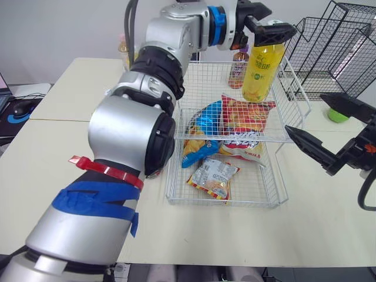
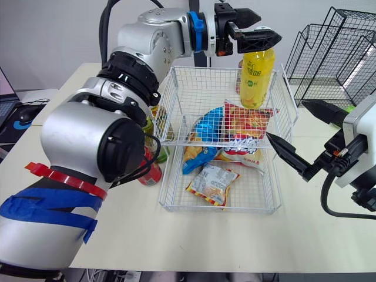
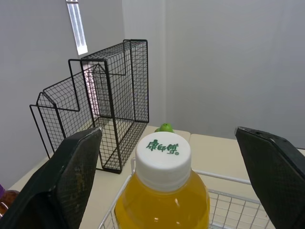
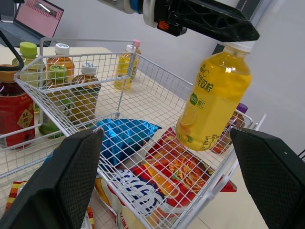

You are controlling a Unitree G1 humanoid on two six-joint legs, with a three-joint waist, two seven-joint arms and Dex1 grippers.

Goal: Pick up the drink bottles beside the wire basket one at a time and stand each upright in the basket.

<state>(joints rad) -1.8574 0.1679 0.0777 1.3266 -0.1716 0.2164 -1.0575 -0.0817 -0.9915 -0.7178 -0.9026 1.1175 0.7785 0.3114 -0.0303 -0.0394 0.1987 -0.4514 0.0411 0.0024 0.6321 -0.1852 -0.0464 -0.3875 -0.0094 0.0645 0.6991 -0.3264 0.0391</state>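
While the left gripper [image 3: 167, 133] hangs over the far right corner of a white wire basket [image 1: 235, 203], its two black fingers are spread wide on either side of the white cap of a yellow drink bottle [image 1: 261, 70]. The left wrist view shows clear gaps between fingers and cap, so this pincer is released, not grasping. The bottle is inside the basket's far compartment, cap up and leaning slightly, its base at the top edge of a red snack bag [image 1: 247, 114]. Whether it rests on the basket floor cannot be told. A blue snack bag [image 1: 202, 126] lies beside the red one, and a small pale packet [image 1: 212, 176] lies in the near compartment.

The right gripper [image 2: 285, 118] hovers just beside the basket's right wall, its fingers also spread apart, holding nothing. More drink bottles [image 4: 57, 71] stand upright on the table [image 1: 41, 164] just outside the basket's left wall. Another bottle [image 1: 238, 67] stands behind its far wall. Black wire racks [image 1: 335, 41] stand on the table farther back to the right.
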